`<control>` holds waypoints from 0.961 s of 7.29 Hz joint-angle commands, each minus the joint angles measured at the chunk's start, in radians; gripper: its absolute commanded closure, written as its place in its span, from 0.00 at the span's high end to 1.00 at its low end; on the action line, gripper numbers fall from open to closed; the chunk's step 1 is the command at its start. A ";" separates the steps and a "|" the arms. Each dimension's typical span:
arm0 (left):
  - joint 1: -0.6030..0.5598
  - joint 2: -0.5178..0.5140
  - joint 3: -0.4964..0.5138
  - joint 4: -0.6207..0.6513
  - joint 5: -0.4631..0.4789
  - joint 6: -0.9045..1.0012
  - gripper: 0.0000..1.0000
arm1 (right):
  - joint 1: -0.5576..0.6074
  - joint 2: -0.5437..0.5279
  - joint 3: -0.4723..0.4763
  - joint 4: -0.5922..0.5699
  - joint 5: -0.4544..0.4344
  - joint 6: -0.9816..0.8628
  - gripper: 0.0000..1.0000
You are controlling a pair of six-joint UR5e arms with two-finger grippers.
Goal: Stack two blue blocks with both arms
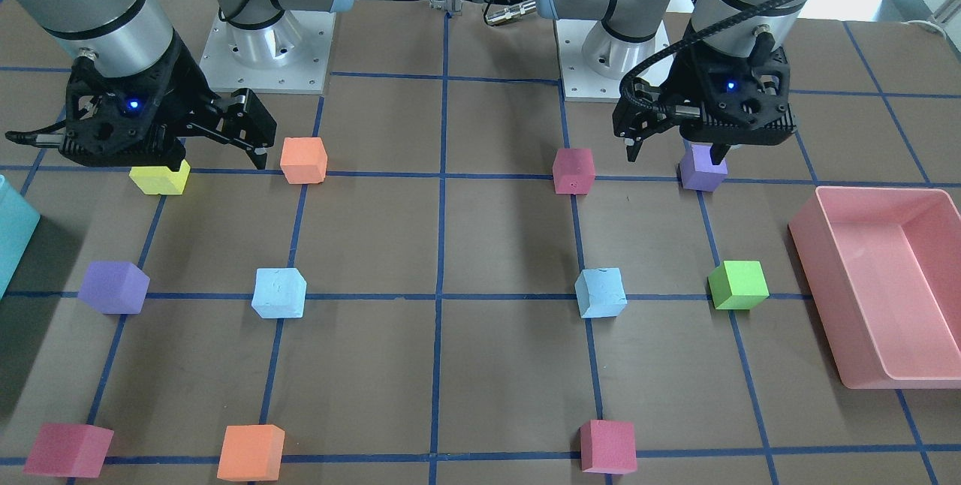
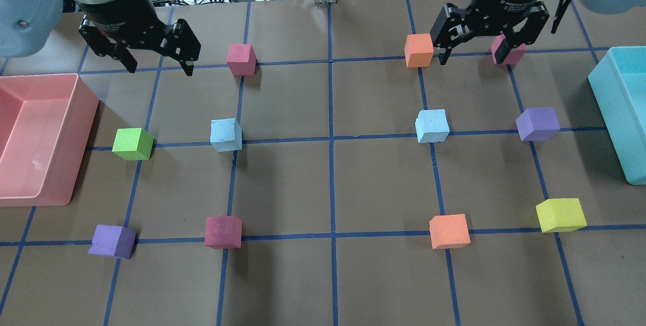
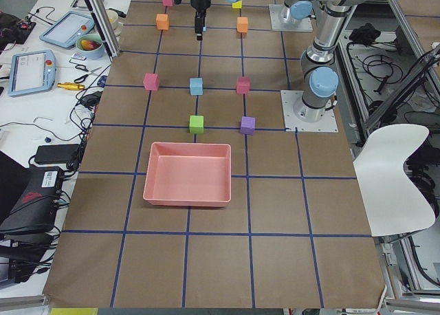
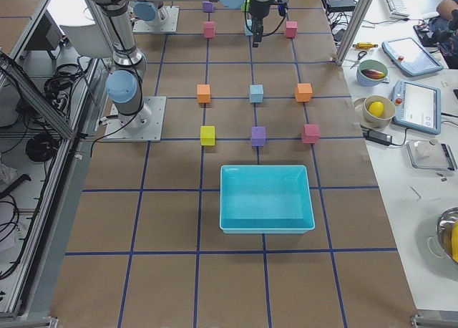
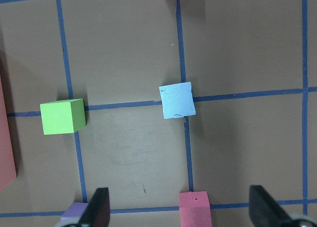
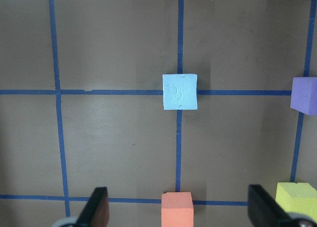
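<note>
Two pale blue blocks lie apart on the taped grid. One is left of centre point(image 2: 225, 134) point(image 1: 601, 292), the other right of centre point(image 2: 432, 125) point(image 1: 278, 293). My left gripper point(image 2: 156, 61) point(image 1: 676, 153) hangs high over the table, open and empty. The left block sits mid-frame in its wrist view point(image 5: 177, 99), ahead of the fingers point(image 5: 96, 209). My right gripper point(image 2: 473, 56) point(image 1: 221, 158) is also high, open and empty. The right block is centred in its wrist view point(image 6: 180, 91), ahead of the fingers point(image 6: 262, 209).
A pink bin point(image 2: 75, 174) stands at the left edge and a teal bin point(image 2: 613, 114) at the right. Green point(image 2: 132, 144), purple point(image 2: 538, 123), crimson point(image 2: 223, 231), orange point(image 2: 449, 231) and yellow point(image 2: 560, 214) cubes sit on other grid crossings around the blue ones.
</note>
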 commanded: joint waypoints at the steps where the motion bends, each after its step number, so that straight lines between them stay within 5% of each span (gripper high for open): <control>1: 0.000 0.000 0.000 0.000 0.001 0.000 1.00 | 0.000 0.000 0.001 0.000 -0.003 0.000 1.00; 3: 0.000 0.000 -0.009 -0.001 0.001 0.000 1.00 | 0.000 0.073 0.043 -0.065 -0.008 0.001 1.00; 4: 0.011 -0.013 -0.041 0.028 0.002 -0.001 1.00 | 0.002 0.154 0.083 -0.200 -0.010 0.008 1.00; 7: 0.015 -0.120 -0.309 0.372 -0.058 -0.017 1.00 | -0.012 0.285 0.241 -0.516 -0.014 -0.008 1.00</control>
